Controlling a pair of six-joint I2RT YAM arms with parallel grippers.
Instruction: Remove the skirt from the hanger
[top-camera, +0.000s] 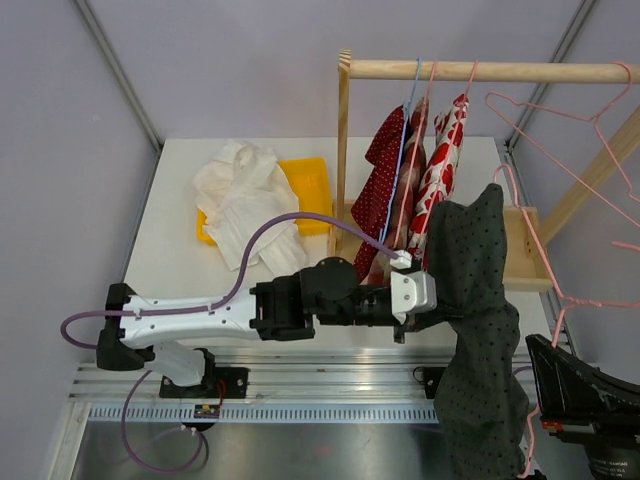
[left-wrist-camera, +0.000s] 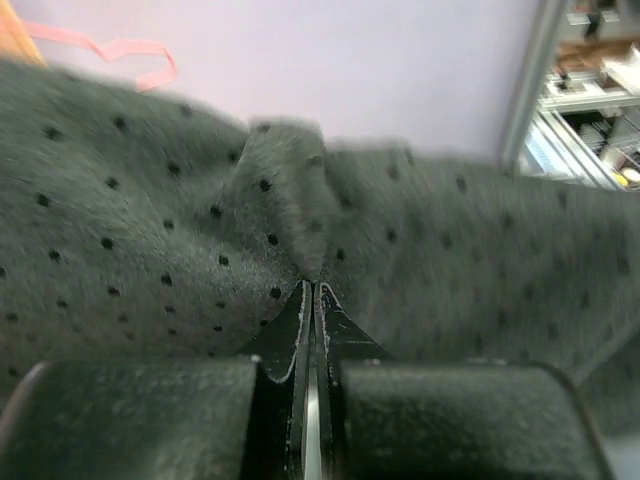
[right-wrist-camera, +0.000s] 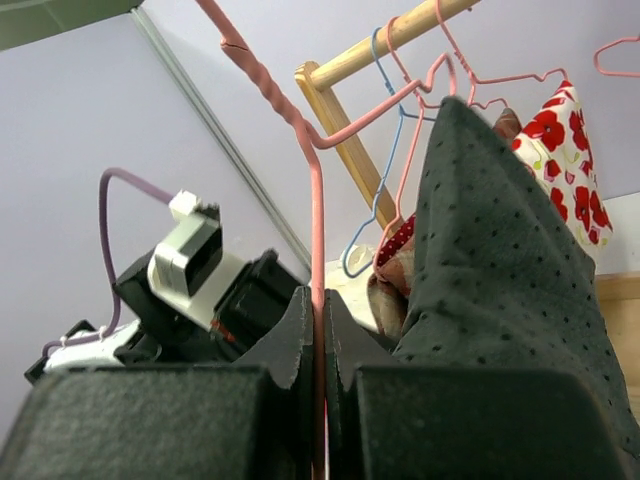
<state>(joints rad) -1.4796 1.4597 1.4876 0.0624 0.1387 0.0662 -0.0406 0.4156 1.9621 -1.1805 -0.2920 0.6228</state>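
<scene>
A dark grey skirt (top-camera: 482, 300) with black dots hangs over a pink wire hanger (top-camera: 548, 275), away from the rail and near the table's front right. My left gripper (top-camera: 438, 298) reaches it from the left. In the left wrist view that gripper (left-wrist-camera: 312, 288) is shut on a pinched fold of the skirt (left-wrist-camera: 150, 200). My right gripper (right-wrist-camera: 318, 296) is shut on the hanger's wire (right-wrist-camera: 316, 190), with the skirt (right-wrist-camera: 500, 270) draped just to its left. The right arm (top-camera: 580, 395) sits at the bottom right, beside the skirt.
A wooden rack (top-camera: 345, 150) stands at the back right, with red patterned garments (top-camera: 385, 180) on hangers and an empty pink hanger (top-camera: 590, 120) on its rail. A white cloth (top-camera: 240, 195) lies over a yellow tray (top-camera: 312, 185) at the back left.
</scene>
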